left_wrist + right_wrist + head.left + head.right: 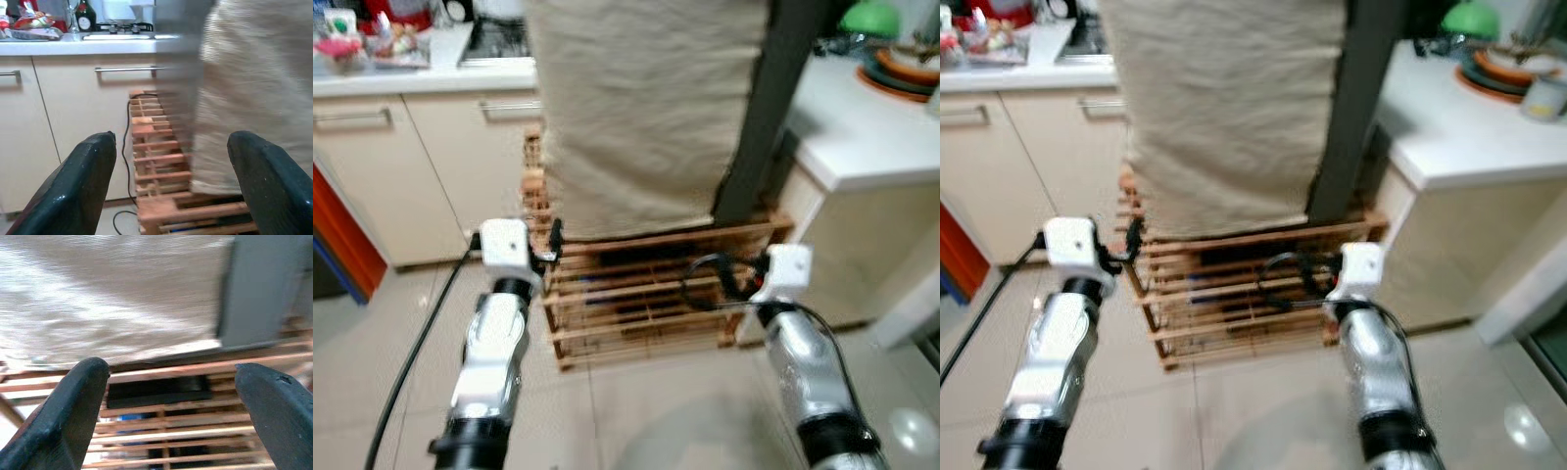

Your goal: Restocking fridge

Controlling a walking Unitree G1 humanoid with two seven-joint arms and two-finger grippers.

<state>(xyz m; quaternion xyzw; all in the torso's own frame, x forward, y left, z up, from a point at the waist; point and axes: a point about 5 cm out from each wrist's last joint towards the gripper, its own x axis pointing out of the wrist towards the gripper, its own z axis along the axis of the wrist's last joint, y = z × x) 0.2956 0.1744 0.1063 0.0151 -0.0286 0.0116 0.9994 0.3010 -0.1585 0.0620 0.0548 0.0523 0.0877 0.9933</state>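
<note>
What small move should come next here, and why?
Probably keep both arms as they are and shift the base to line up with the cloth-covered fridge. Both the left gripper and right gripper are open and hold nothing, short of the crate, on which stands a fridge with a beige cloth hanging over its front.

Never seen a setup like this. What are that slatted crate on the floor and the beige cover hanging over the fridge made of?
The crate looks like bare, unpainted wood: thin reddish-brown slats with gaps between them. The cover seems a coarse woven cloth, perhaps linen or burlap: matte beige, with a visible weave and soft folds. Blur leaves the exact fibre open.
</note>
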